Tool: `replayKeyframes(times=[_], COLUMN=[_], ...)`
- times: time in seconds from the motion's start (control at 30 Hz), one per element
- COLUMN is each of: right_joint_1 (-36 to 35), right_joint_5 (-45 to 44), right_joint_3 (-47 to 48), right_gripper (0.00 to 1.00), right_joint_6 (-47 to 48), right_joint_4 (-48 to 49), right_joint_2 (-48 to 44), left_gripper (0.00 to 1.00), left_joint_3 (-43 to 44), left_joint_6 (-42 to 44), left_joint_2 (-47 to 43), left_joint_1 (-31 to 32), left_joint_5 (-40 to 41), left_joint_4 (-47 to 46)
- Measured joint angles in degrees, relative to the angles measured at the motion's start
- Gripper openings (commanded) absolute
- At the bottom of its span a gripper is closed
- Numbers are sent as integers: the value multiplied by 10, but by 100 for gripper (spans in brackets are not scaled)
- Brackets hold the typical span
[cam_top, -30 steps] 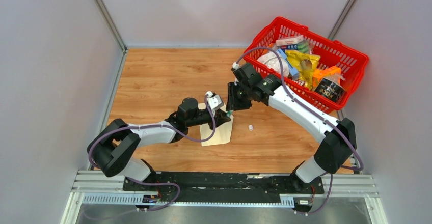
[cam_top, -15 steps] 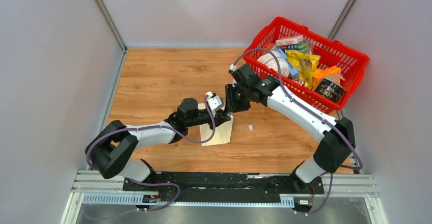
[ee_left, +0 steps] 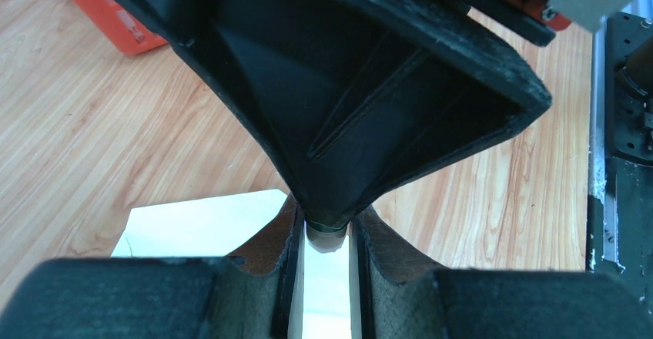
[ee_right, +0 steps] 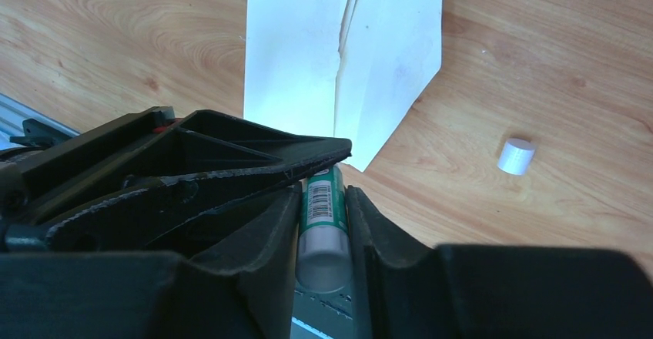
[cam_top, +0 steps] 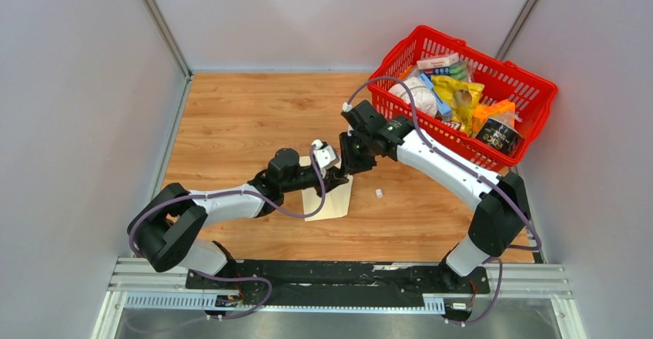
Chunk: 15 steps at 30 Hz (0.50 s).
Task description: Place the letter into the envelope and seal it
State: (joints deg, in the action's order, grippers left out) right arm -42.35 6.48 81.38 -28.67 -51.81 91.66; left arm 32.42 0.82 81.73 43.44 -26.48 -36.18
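Counter status: envelope flat mid-counter, letter unseen so we assume it's inside; right tool clamps uncapped glue stick, left tool narrowed around its tip, grip unclear; gluing and sealing remain.

L arm & R arm: white links, black joints, purple cables; L gripper black, brown pads

Plain pale grey walls stand left, right and beyond the right claw, with metal posts in the far corners. Below the claw lies a wood-grain table. A red basket sits far right of it, a metal rail along the table's near edge. The light is soft and even.
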Motion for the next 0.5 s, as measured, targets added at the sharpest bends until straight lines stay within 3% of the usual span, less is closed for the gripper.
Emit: replayKeyframes(times=[0.1, 0.2, 0.27, 0.3, 0.37, 0.5], right_joint_1=[-3, -6, -7, -7, -8, -9], right_joint_5=[-3, -5, -6, -8, -15, -61], right_joint_3=[0, 0, 1, 0, 1, 7], right_gripper=[0, 0, 0, 0, 0, 0], right_joint_6=[1, 1, 1, 1, 1, 1], right_joint_4=[-1, -2, -2, -2, -3, -19], right_joint_2=[1, 3, 6, 7, 7, 7], left_gripper=[2, 11, 30, 47, 69, 70], left_joint_3=[0, 0, 0, 1, 9, 14], left_joint_6=[1, 1, 0, -1, -2, -26], left_joint_2=[0, -1, -1, -1, -1, -18], left_joint_1=[0, 1, 1, 1, 1, 1], left_joint_5=[0, 0, 2, 2, 6, 13], left_joint_4=[5, 10, 14, 18, 31, 47])
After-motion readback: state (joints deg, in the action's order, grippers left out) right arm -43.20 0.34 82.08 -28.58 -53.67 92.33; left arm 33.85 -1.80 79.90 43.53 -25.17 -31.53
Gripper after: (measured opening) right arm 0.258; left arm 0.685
